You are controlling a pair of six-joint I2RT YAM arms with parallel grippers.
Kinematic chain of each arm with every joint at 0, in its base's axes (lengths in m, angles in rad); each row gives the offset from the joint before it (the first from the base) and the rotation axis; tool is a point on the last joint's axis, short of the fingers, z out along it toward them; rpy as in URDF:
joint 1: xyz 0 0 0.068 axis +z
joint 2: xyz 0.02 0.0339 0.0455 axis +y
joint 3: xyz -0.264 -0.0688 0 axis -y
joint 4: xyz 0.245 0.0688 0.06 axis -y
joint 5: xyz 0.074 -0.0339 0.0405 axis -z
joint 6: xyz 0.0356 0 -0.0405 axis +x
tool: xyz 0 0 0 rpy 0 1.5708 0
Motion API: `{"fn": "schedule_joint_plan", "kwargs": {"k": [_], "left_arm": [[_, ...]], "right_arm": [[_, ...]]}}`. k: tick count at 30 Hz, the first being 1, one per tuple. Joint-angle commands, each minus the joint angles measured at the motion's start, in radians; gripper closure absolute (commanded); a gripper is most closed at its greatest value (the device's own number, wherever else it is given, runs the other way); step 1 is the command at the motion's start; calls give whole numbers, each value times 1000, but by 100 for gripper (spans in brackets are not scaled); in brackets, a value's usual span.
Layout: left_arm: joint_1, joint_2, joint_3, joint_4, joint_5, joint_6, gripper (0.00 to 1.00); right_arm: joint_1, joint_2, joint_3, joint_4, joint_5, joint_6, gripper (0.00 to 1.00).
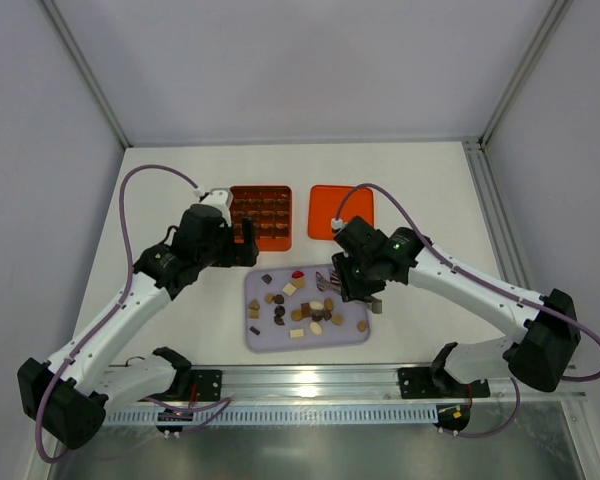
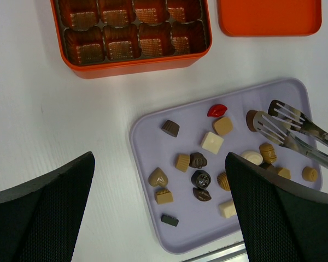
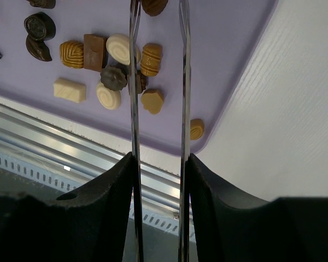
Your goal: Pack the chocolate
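Note:
The chocolate lies scattered as many small brown, tan, cream and one red pieces on a lilac tray. My right gripper is shut on metal tongs, whose two arms stand apart over the tray's right part. Their tips are at a dark brown piece; I cannot tell whether they touch it. My left gripper is open and empty, hovering between the tray's left corner and the orange gridded box.
The box stands behind the tray, its brown cups showing no pieces where visible. The flat orange lid lies to its right. A metal rail runs along the near table edge, just in front of the tray.

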Motion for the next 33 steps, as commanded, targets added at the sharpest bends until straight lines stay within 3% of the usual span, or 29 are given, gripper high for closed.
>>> {"fn": "schedule_joint_plan", "kwargs": {"k": [1,22,33], "left_arm": [[3,-3,23,-2,-1,4,0],[5,-4,25,-4,4,5,0],[5,-6,23,-4,5,7,0]], "right_arm": [[16,22,46,26,24,0,55],[50,80,52,28,50,-10,56],[58,71,66,-3,50,-12,62]]}}
